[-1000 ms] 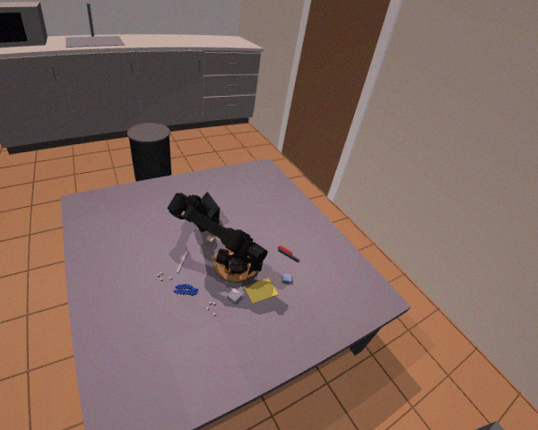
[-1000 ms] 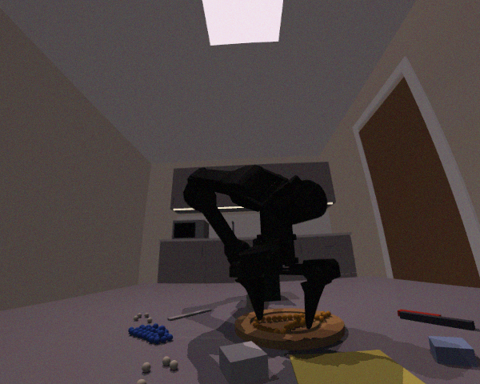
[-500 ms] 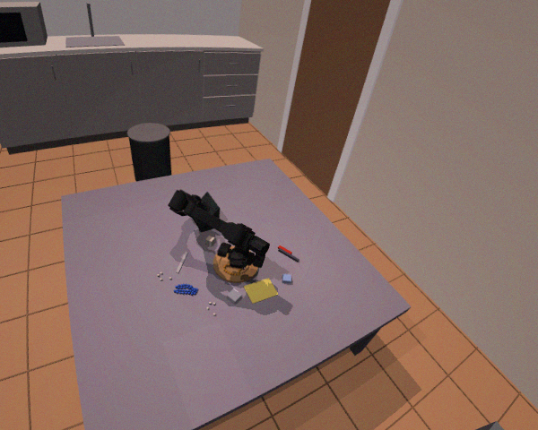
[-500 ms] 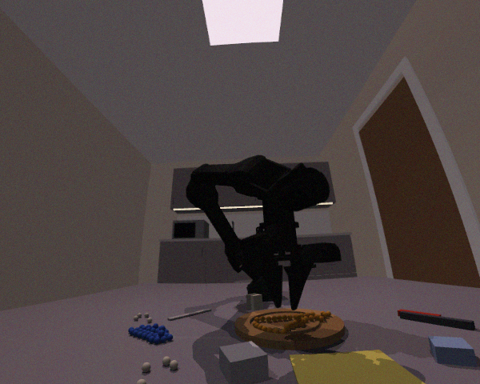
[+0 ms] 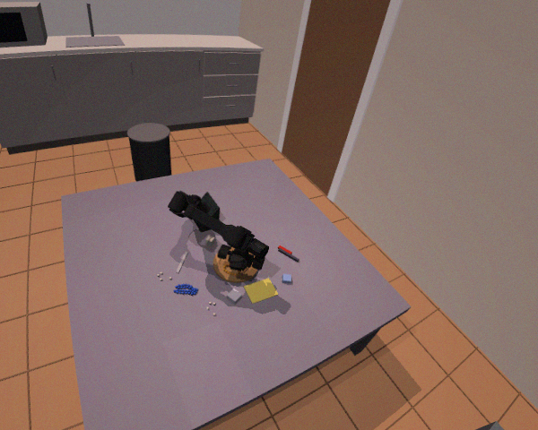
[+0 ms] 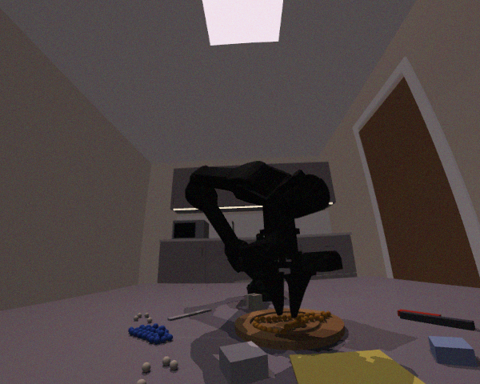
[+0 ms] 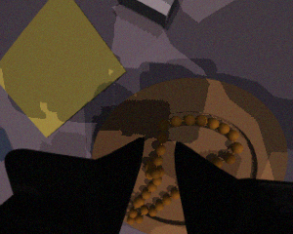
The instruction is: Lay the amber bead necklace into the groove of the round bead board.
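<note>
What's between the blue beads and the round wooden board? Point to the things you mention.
In the exterior view, just tabletop and shadow lie between the blue beads (image 5: 186, 289) (image 6: 150, 333) and the board (image 5: 222, 273) (image 6: 248, 335) (image 7: 271, 132).

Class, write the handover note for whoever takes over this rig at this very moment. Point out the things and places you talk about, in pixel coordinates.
Gripper (image 6: 286, 316) (image 7: 159, 145): fingers partly apart, low over the board; I can't tell whether any beads are caught.
Amber bead necklace (image 6: 273, 330) (image 7: 214, 123): on the round bead board (image 5: 221, 272) (image 6: 248, 337) (image 7: 272, 132), its upper arc in the wrist view near the groove, other strands cutting across the middle.
Done: necklace is on the board.
Left: bring the inner strands out into the groove, then withdraw.
</note>
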Robot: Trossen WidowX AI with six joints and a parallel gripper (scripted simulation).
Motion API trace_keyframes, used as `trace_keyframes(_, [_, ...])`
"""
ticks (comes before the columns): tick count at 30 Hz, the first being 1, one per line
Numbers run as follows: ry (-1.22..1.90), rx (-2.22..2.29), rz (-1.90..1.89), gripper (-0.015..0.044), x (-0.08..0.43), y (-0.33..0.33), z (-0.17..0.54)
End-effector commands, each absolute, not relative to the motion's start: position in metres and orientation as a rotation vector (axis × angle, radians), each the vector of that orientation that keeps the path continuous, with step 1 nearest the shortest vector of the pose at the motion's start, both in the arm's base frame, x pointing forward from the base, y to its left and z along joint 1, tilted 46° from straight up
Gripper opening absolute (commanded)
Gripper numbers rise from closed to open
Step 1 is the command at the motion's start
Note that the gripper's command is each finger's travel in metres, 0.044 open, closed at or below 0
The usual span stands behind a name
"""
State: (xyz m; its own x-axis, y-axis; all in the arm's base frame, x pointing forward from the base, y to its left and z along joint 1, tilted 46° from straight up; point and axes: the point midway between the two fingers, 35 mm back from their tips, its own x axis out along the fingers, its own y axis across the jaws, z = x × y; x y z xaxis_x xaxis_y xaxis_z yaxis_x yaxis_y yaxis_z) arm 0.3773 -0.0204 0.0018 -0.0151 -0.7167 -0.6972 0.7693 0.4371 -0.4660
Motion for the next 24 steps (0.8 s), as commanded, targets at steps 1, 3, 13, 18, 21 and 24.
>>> trace_keyframes(1, [1.066, 0.049, -1.180, 0.0120, 0.3754, -0.0265, -0.0040])
trace_keyframes(3, [1.067, 0.049, -1.180, 0.0120, 0.3751, -0.0289, -0.0063])
trace_keyframes(13, [1.068, 0.047, -1.182, 0.0120, 0.3740, -0.0356, -0.0124])
trace_keyframes(18, [1.064, 0.057, -1.183, 0.0000, 0.3752, -0.0339, -0.0106])
trace_keyframes(21, [1.064, 0.057, -1.183, 0.0000, 0.3752, -0.0339, -0.0106])
trace_keyframes(24, [1.064, 0.057, -1.183, 0.0000, 0.3752, -0.0339, -0.0106])
